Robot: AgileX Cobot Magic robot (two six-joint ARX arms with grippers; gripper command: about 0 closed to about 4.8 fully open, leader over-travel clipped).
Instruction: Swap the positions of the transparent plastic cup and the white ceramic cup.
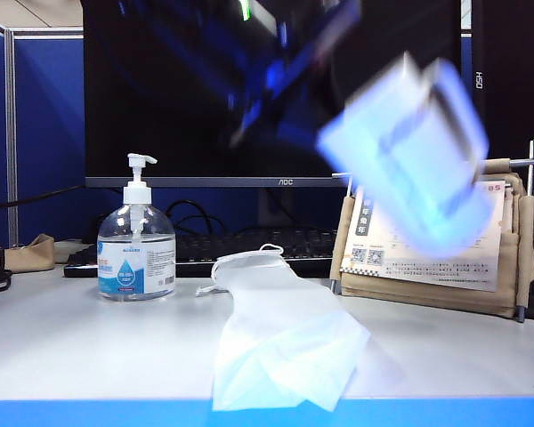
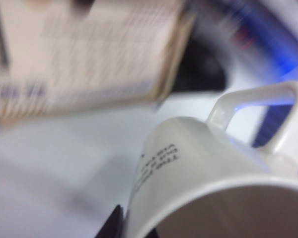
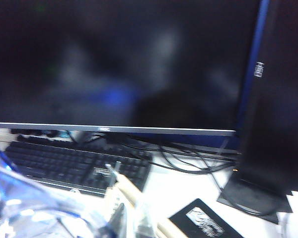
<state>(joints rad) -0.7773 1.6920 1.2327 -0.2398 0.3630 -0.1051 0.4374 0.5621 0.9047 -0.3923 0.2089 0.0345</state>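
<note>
Exterior view: white cup (image 1: 409, 151) airborne, tilted, motion-blurred, above card stand (image 1: 432, 245) on right. Left pincer (image 2: 120, 224) clamped on its rim, only dark finger tip visible in left wrist view. Right pincer (image 3: 120, 208) closed on clear cup (image 3: 25, 203), close against wrist camera, raised over worktop (image 1: 71, 347).

Risks: thin rim grip plus fast swing, white cup may slip or clip stand; both cups aloft, arms may collide mid-crossing.

Count: one white cup, one clear cup, one pump bottle (image 1: 136, 240), one mask (image 1: 280, 334), one keyboard (image 3: 74, 166).

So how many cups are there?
2. The white ceramic cup hangs mid-air on the right, in the left gripper; the transparent plastic cup is at the right gripper, blurred.
</note>
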